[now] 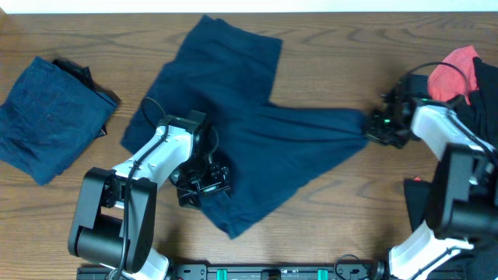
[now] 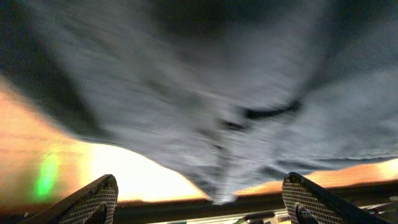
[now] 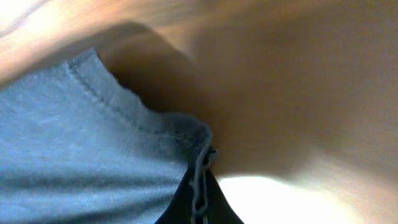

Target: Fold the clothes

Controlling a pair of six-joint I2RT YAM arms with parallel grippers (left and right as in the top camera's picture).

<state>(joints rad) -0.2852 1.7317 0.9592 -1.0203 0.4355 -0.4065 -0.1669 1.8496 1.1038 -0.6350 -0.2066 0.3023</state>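
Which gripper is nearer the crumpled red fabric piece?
Right. The right gripper is close beside the red fabric piece; the left gripper is far off, over the navy-blue shorts.

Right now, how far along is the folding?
Done: one folded navy piece at the left. In hand: navy shorts lie spread mid-table, right claw pinching a leg hem, left claw open over the fabric. To do: folding those shorts, then the red piece and black piece at the right edge.
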